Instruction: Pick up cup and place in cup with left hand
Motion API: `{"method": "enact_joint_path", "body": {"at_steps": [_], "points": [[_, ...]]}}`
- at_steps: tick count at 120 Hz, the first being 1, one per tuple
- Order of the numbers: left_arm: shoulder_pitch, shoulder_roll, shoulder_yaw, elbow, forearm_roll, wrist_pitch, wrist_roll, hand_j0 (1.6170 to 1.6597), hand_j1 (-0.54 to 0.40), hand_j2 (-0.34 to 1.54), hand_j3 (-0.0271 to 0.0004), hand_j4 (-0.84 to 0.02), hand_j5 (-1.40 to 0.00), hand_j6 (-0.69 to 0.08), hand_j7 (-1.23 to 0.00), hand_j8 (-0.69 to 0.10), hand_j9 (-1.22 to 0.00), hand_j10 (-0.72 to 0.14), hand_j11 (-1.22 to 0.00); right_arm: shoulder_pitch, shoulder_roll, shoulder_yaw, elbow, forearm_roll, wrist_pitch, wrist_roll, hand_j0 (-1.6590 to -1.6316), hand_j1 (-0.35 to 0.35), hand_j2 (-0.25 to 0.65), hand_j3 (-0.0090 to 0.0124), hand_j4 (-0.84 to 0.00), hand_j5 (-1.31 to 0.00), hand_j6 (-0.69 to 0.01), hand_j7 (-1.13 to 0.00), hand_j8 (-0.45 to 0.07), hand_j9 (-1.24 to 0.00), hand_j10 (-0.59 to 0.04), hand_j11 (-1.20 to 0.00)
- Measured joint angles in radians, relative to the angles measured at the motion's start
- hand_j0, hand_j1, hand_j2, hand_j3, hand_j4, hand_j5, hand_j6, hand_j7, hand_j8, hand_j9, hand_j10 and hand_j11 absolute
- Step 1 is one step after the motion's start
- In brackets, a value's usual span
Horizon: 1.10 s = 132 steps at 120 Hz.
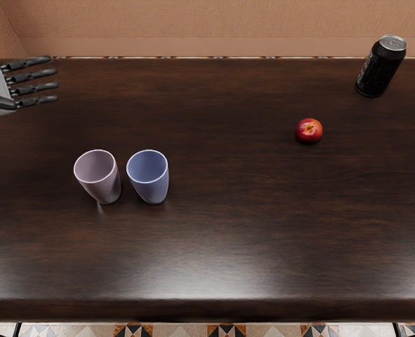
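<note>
My left hand [3, 88] holds nothing, its fingers slightly fanned and nearly straight, so both cups are mine to choose from. The pink cup [106, 187] and the blue cup [151, 188] stand upright on the surface [228, 232], side by side with a thin gap between them, mouths up. That suits the job: an open mouth can take the other cup, and the lift ahead would be short and sideways. Which one I should raise the task doesn't say; the pink one, further left, seems the simpler pick, with the blue one receiving it. The tight gap is my worry, since a finger slipped in there could knock the blue cup over.

I reach in from the left edge, above the far left part of the surface, fingers pointing right, thumb on the side towards the cups. I need to come nearer and lower before closing. The red fruit [309, 131] and the black can [380, 68] sit well off to the right, out of my way.
</note>
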State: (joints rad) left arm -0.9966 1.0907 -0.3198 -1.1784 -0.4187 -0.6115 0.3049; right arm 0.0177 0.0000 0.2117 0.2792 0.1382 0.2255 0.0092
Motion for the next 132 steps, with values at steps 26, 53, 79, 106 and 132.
{"method": "enact_joint_path", "body": {"at_steps": [26,53,79,106,132], "points": [[-0.065,-0.142,-0.002,0.007,0.105,0.000,0.102,1.6581,0.349,0.00,0.0000,0.005,0.00,0.006,0.00,0.005,0.00,0.004,0.00,-0.003,0.000,0.000,0.000,0.000,0.000,0.000,-1.6581,-0.349,0.000,0.0000,0.000,0.00,0.001,0.00,0.001,0.00,0.000,0.00],[-0.281,-0.306,-0.002,-0.009,0.492,0.000,0.282,1.6581,0.349,0.00,0.0000,0.002,0.00,0.002,0.00,0.002,0.00,0.002,0.00,-0.004,0.000,0.000,0.000,0.000,0.000,0.000,-1.6581,-0.349,0.000,0.0000,0.000,0.00,0.001,0.00,0.001,0.00,0.000,0.00],[-0.314,-0.457,-0.001,-0.247,0.975,0.146,0.303,1.6581,0.349,0.00,0.0000,-0.001,0.00,-0.001,0.00,-0.001,0.00,-0.001,0.00,-0.004,0.000,0.000,0.000,0.000,0.000,0.000,-1.6581,-0.349,0.000,0.0000,0.000,0.00,0.001,0.00,0.001,0.00,0.000,0.00],[-0.271,-0.545,0.001,-0.374,1.329,0.303,0.306,1.6581,0.349,0.00,0.0000,-0.002,0.00,-0.003,0.00,-0.002,0.00,-0.002,0.00,-0.004,0.000,0.000,0.000,0.000,0.000,0.000,-1.6581,-0.349,0.000,0.0000,0.000,0.00,0.001,0.00,0.001,0.00,0.000,0.00],[-0.192,-0.536,0.001,-0.428,1.424,0.322,0.306,1.6581,0.349,0.00,0.0000,-0.002,0.00,-0.003,0.00,-0.003,0.00,-0.002,0.00,-0.004,0.000,0.000,0.000,0.000,0.000,0.000,-1.6581,-0.349,0.000,0.0000,0.000,0.00,0.001,0.00,0.000,0.00,0.000,0.00]]}}
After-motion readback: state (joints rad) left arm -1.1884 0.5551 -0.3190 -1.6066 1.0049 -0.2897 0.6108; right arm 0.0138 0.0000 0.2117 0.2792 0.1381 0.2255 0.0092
